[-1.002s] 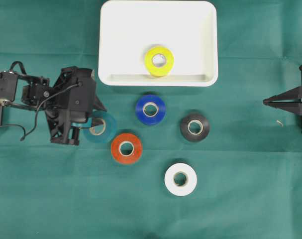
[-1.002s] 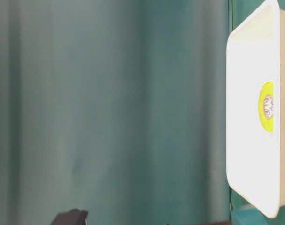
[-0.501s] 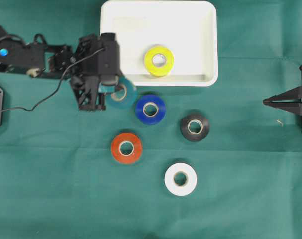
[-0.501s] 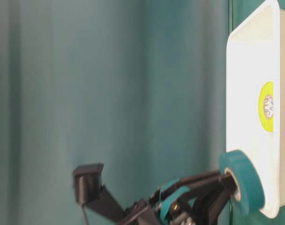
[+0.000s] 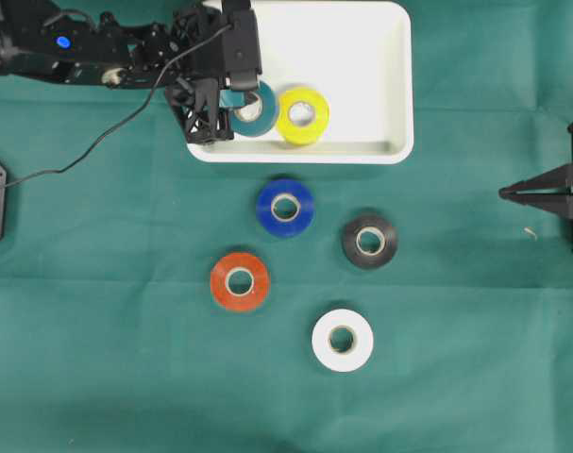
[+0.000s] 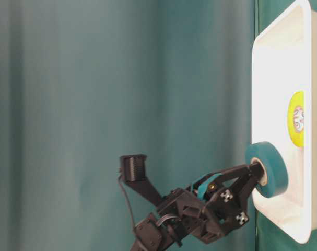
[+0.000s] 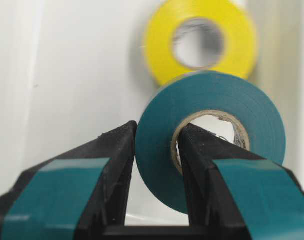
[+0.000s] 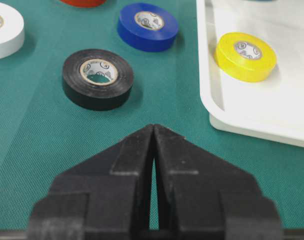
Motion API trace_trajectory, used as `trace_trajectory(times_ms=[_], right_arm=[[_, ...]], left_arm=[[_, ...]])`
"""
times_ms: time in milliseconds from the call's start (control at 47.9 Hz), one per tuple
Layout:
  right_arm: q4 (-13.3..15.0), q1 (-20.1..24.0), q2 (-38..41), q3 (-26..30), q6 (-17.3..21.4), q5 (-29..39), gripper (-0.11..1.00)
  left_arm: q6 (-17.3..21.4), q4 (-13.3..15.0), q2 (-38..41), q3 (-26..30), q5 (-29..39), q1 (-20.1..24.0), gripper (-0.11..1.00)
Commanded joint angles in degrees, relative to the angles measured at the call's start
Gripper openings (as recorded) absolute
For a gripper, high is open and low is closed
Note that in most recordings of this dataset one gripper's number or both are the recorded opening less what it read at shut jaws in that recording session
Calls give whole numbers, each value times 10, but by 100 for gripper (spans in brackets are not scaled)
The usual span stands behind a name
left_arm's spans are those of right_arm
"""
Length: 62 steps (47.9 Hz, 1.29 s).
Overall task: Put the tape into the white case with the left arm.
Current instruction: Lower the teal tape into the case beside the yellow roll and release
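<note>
Rolls number six: left pincer (image 7: 157, 150) clamps teal tape (image 5: 255, 109) over white case (image 5: 362, 38), right pincer (image 8: 153, 145) closed.

light: bright, even, from overhead; no dim corners in the overhead view
shadows: short and soft, tight under the tape rolls on the green bench cloth (image 5: 97, 359); black roll (image 8: 97, 78) casts a small dark rim on its near side
glare: white case (image 5: 362, 38) nearly blown out, its floor detail lost; same washout in the left wrist view
blur: yellow roll (image 7: 199, 42) soft, out of focus behind the sharper teal roll (image 7: 209, 145); near tool fingers (image 7: 56, 195) slightly soft
table-level view: picture turned sideways, backdrop smooth and hazy, case rim overexposed
right wrist view: black tool (image 8: 153, 195) near the lens, soft at the bottom edge; cloth weave crisp mid-frame
distortion: mild widening at wrist-view edges
</note>
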<state>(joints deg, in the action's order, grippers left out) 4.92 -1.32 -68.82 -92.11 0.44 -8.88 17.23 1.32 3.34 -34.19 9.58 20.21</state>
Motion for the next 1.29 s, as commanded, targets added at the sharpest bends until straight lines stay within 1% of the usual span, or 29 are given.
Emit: trace_trajectory(times_ms=[0,230,501,543,710,752,772,877,1086,1273], right_arm=[[1,-1,4,6,0,-5,-9],[1,-1,4,6,0,-5,-9],[1,-1,4,6,0,-5,-9],[1,-1,4,6,0,-5,-9],[1,-1,4,6,0,-5,-9],[1,-1,4,6,-1,-5,-9],[1,-1,4,6,0,-5,-9],[2,-1,4,6,0,-5,-9],[2,-1,4,6,0,-5,-9],[2,-1,4,6,0,-5,-9]], left_arm=[[-3,0,3,17,-9,6,25],[-4,0,11,16,-6,7,25],[-6,1,0,-5,-5,5,25],[-7,2,-3,-8,-6,4,32],[-6,2,-11,-22,-9,-11,81],[-6,2,-14,-24,-9,-14,90],[-6,2,-16,-25,-9,-15,92],[-6,2,-24,-28,-9,-18,90],[-6,2,-54,-32,-9,-27,89],[-6,2,-93,-38,-9,-61,89]])
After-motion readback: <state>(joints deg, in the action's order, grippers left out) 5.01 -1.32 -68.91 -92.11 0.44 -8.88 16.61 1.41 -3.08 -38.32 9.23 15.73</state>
